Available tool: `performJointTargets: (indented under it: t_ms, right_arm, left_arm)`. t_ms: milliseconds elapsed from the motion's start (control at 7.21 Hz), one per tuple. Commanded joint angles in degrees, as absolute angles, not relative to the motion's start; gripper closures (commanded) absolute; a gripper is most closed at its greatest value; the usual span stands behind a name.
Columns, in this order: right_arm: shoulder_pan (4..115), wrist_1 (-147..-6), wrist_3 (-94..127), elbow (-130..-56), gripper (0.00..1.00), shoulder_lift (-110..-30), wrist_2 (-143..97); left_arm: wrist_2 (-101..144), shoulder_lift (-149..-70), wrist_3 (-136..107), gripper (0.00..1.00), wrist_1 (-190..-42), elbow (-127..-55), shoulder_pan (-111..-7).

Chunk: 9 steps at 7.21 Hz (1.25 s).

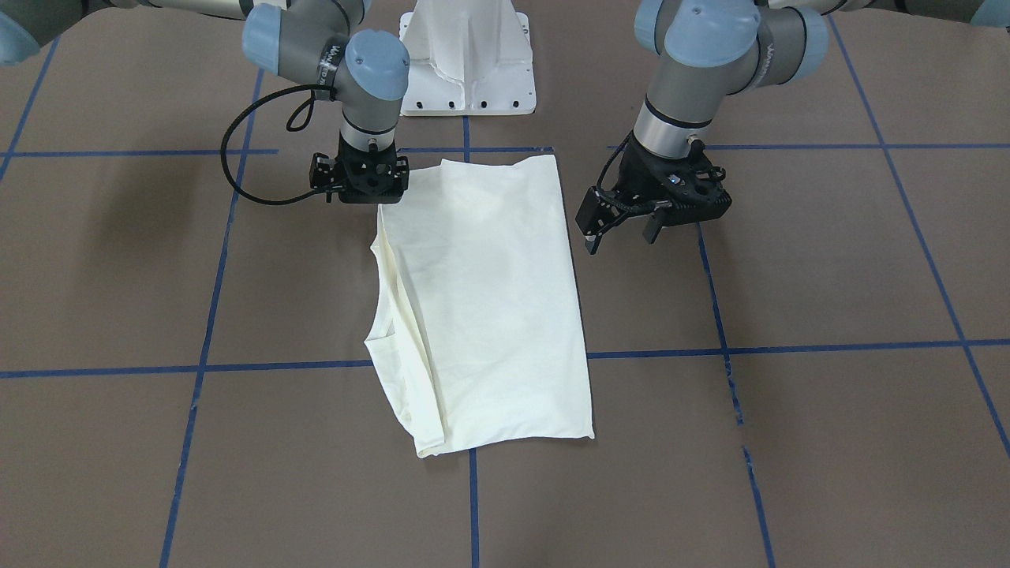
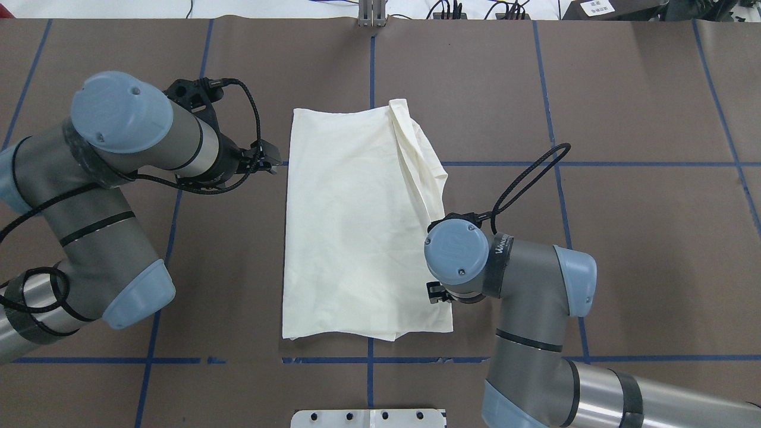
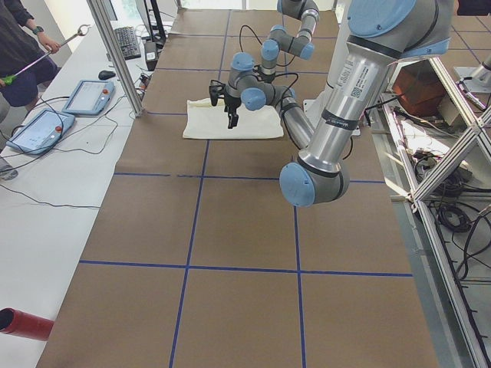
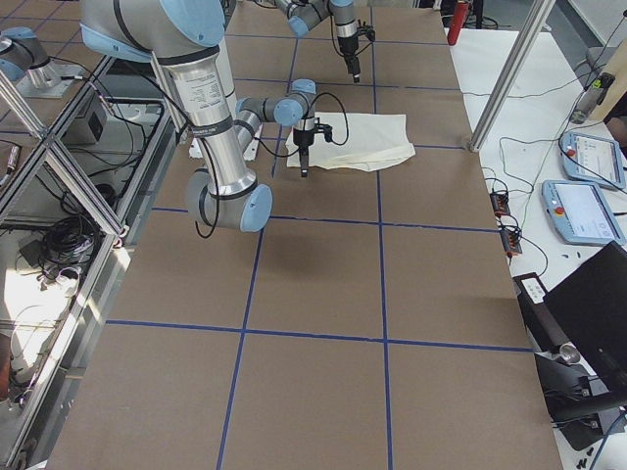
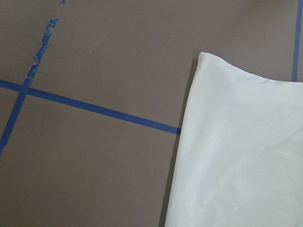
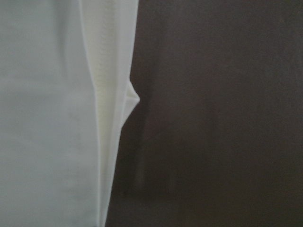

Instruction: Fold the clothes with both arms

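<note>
Two silver-grey tubular robot arms with light-blue joint caps, the right arm [image 2: 523,267] and the left arm [image 2: 89,238], reach over a brown table [image 2: 654,267] marked with blue tape lines [image 2: 624,163]. Nearest to the robot stands a white metal pedestal base [image 1: 467,63]. Just beyond it the right gripper [image 1: 369,177], black and two-fingered, points straight down at the right edge of the shirt, close to its near corner. Its fingers are wide open, but I cannot tell if they touch the cloth. One pale cream long-sleeved T-shirt [image 2: 345,226] lies flat in the middle of the table, folded to a long rectangle with the plain side up, and it covers a crossing of two tape lines. Folded layers make ridges along its right edge. Further away the left gripper [image 1: 621,237], also black, hangs tilted beside the left edge of the shirt and apart from it, fingers spread wide with nothing between them. At the far edge of the table lie black cables [image 2: 452,9].
</note>
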<state>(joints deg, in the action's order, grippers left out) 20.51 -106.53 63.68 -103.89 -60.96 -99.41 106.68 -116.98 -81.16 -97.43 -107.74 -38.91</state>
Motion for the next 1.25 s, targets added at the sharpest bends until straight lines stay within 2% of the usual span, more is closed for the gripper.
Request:
performJointTargets:
  t_ms: [0,277,416,693,971,1109]
  right_arm:
    - [22.14,-106.52,62.32,-106.08,0.0,-61.79,-99.4]
    - [25.29,-105.3,60.05,-105.47,0.0,-58.12,-99.14]
    - [27.49,-104.94,58.64,-102.95,0.0,-54.79,-99.4]
    - [27.77,-102.5,59.49,-103.96,0.0,-54.32,-102.38]
    - [28.04,-99.06,63.95,-107.56,0.0,-55.46,-105.37]
    - [28.04,-99.14,64.25,-108.62,0.0,-55.63,-105.38]
  left_arm:
    - [106.52,-116.98,-81.74,0.0,-97.47,-107.75,-38.5]
    - [106.7,-117.07,-81.65,0.0,-97.56,-107.67,-38.41]
    - [106.7,-116.98,-81.39,0.0,-97.65,-107.58,-38.41]
    - [106.96,-116.11,-81.82,0.0,-99.91,-106.7,-37.97]
    - [111.18,-109.46,-100.34,0.0,-113.91,-107.66,-33.35]
    - [108.75,-108.55,-107.59,0.0,-115.39,-107.67,-28.79]
